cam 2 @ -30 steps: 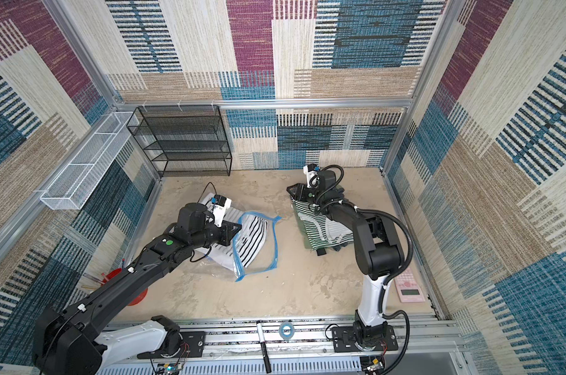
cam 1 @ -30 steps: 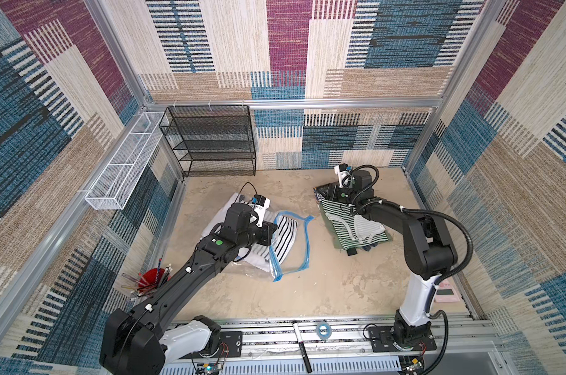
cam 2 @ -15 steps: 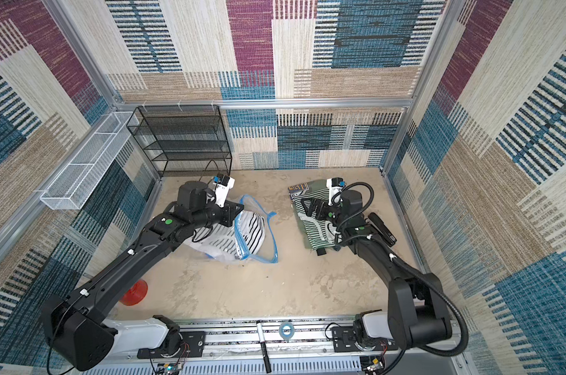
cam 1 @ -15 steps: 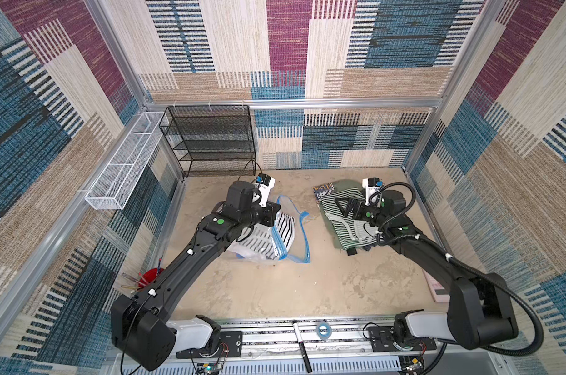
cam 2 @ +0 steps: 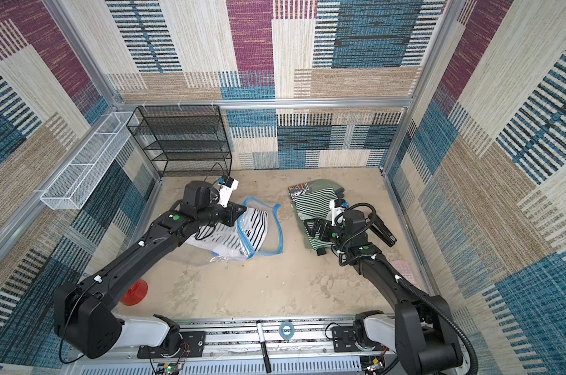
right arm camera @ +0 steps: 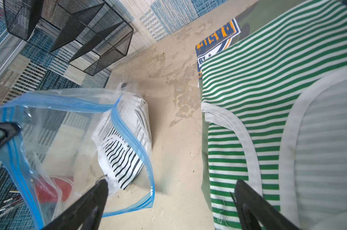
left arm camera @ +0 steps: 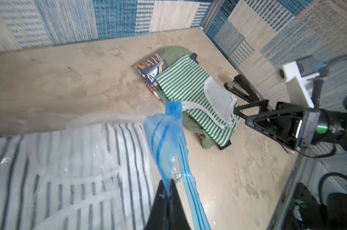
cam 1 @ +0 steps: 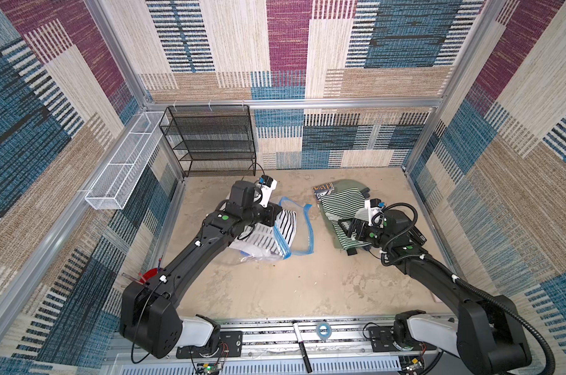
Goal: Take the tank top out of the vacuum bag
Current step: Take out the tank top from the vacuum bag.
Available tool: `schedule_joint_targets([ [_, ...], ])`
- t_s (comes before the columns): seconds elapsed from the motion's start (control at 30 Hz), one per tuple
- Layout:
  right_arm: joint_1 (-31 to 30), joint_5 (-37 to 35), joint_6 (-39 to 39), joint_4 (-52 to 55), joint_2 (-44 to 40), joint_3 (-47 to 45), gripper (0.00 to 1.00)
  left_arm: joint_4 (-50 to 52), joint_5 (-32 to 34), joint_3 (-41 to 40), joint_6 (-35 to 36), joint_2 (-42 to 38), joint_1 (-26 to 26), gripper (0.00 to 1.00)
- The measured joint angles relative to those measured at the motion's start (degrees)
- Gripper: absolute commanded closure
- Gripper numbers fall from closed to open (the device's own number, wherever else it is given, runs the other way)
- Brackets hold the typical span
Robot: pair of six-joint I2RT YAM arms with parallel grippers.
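Note:
The vacuum bag [cam 1: 309,227] [cam 2: 276,227] lies left of centre, clear with a blue zip rim, its mouth gaping toward the right. My left gripper [cam 1: 272,212] [cam 2: 239,211] [left arm camera: 169,182] is shut on that blue rim [left arm camera: 162,135] and holds it up. A black-and-white striped garment [cam 1: 286,227] [right arm camera: 121,157] sits inside the bag [right arm camera: 49,123]. A green-and-white striped tank top [cam 1: 343,201] [cam 2: 311,201] [left arm camera: 184,83] [right arm camera: 258,89] lies outside on a pile of clothes at the right. My right gripper [cam 1: 348,229] [cam 2: 312,227] [right arm camera: 170,182] hovers open and empty over the pile's near-left edge.
A black mesh shelf [cam 1: 213,139] stands at the back left, with a white wire basket [cam 1: 122,165] on the left wall. A red object [cam 2: 134,292] lies near the left arm. A black stapler [cam 2: 380,229] rests by the right wall. A pen [cam 1: 299,344] and a tape roll [cam 1: 322,329] sit on the front rail.
My right gripper has pulled back from the pile's far end toward the front and opened wide. My left gripper has carried the bag's rim farther back.

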State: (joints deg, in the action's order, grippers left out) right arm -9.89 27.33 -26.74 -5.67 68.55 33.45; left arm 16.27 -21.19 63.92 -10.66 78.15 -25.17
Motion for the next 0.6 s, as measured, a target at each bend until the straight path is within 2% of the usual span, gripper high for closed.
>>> schedule_joint_targets([
  [0.13, -1.3, 2.4, -0.6, -0.1, 0.9, -1.2, 0.00, -5.9, -3.3, -9.4, -3.8, -3.8, -0.1, 1.00],
  [0.23, -4.4, 3.1, -1.5, -0.4, 0.9, -1.6, 0.05, -8.9, -3.8, -14.0, -5.7, -6.0, -0.2, 1.00],
  [0.37, -9.5, 3.1, -4.3, -1.4, 0.5, -3.1, 0.16, -11.0, -4.0, -16.2, -6.3, -7.1, -0.4, 1.00],
  [0.6, -18.9, 1.7, -12.0, -6.3, -1.8, -5.2, 0.32, -13.1, -4.5, -15.0, -6.3, -5.9, -1.1, 1.00],
])
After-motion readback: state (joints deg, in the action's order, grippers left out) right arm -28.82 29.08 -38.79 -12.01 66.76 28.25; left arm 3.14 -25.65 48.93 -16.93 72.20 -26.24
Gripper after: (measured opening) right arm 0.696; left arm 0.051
